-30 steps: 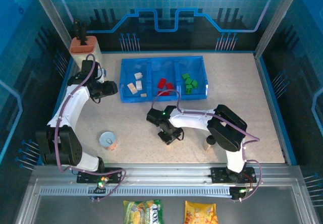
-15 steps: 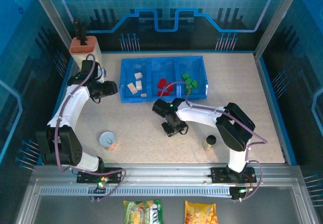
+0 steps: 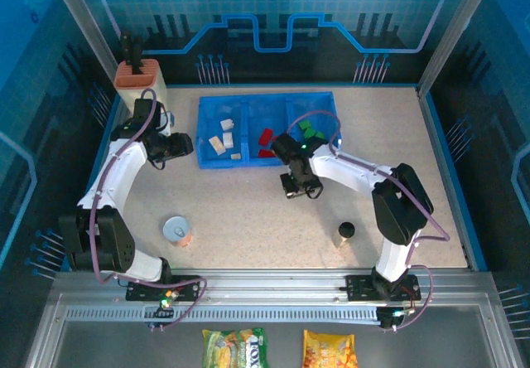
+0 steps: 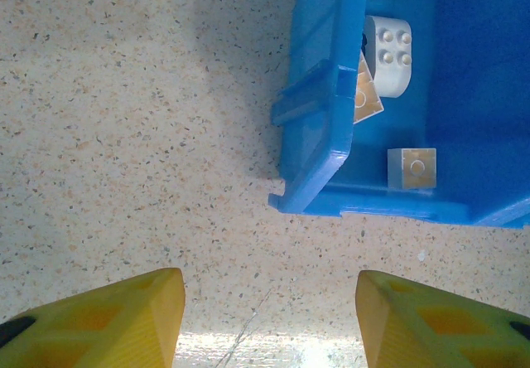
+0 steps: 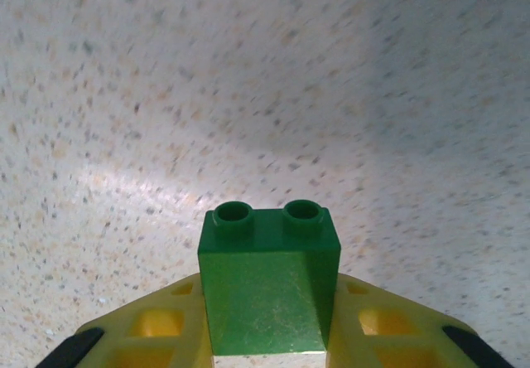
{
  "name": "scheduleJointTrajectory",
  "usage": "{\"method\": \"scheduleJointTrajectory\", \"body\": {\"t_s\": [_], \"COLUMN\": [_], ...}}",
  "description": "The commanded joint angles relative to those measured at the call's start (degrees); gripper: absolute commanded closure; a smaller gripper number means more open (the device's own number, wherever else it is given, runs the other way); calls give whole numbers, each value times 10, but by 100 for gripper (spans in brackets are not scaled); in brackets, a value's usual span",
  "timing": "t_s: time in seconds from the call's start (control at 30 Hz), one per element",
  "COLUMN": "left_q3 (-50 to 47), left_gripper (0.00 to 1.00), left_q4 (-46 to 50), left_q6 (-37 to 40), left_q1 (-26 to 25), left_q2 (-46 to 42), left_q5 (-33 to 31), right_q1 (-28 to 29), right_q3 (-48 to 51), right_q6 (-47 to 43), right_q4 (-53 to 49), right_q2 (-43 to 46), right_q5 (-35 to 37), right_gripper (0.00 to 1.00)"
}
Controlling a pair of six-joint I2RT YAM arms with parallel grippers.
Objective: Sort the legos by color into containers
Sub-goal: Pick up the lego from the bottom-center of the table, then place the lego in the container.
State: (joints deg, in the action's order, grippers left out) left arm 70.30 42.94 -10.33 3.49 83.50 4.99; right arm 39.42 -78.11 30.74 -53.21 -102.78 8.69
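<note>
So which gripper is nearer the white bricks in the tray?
Left. The left gripper sits just left of the tray, beside the white bricks; the right gripper, holding a green brick, is off its near edge, midway along.

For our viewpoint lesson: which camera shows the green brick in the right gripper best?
The right wrist view: the green brick sits close-up, studs clear, clamped in the right gripper. From above, that gripper's body covers it.

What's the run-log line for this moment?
right jaws: shut on green lego, over table near tray | left jaws: open, empty, by tray's near-left corner | next: likely green compartment
</note>
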Motion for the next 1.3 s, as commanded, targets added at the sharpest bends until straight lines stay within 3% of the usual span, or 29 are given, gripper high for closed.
{"method": "scheduleJointTrajectory", "body": {"t_s": [0.0, 0.47, 0.67, 1.27], "left_q3": [-6, -6, -6, -8], "left_gripper": [42, 42, 42, 42], "left_q4": [-4, -5, -5, -7], "left_q6": [8, 7, 7, 9], "left_q1": [5, 5, 5, 5], "left_q2": [-16, -16, -15, -15], "left_q5": [6, 8, 7, 2], "right_q1": [-33, -148, -168, -205], "right_q3": [-35, -185, -269, -464], "right_q6": [-14, -68, -82, -84], "right_q4": [-26, -27, -3, 56], "right_q2": [19, -50, -118, -327], "right_q5": [10, 6, -1, 106], "right_gripper": [69, 69, 69, 69]}}
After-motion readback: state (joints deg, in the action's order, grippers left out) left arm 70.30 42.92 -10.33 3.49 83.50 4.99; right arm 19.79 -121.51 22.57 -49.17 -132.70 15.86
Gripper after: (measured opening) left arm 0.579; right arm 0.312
